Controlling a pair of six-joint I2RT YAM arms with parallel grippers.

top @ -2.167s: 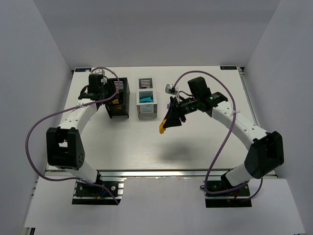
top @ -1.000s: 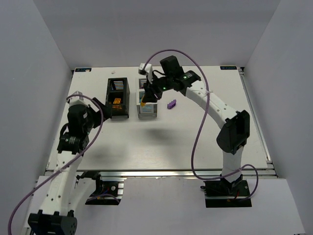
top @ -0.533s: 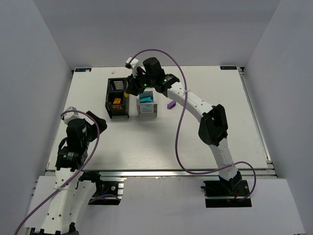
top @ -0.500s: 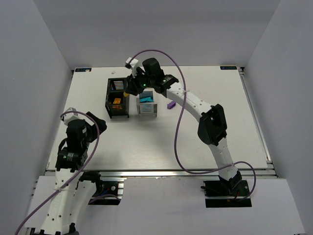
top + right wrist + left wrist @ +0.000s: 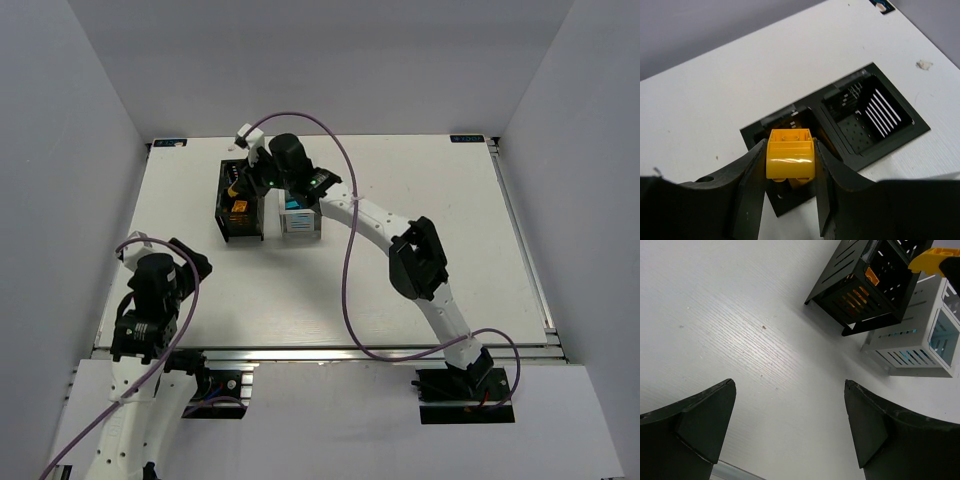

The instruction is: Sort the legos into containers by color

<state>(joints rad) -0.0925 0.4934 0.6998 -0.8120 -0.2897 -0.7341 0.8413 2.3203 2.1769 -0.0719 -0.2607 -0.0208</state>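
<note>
Your right tool is closed partway on the yellow-orange lego, which is pinched squarely between both fingers. The black container sits directly beneath the tool, with the brick above one compartment. Your left tool stands fully open and empty. The black container and the white container lie well ahead of it.

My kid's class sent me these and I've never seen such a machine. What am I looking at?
Two robot arms are bolted to a white table. One picture looks down from above; the other two come from cameras on each wrist. On the table stand a black bin and a white bin holding teal bricks. The right gripper pinches a yellow brick over the black bin, which has an orange brick inside. The left gripper is open, empty.
</note>
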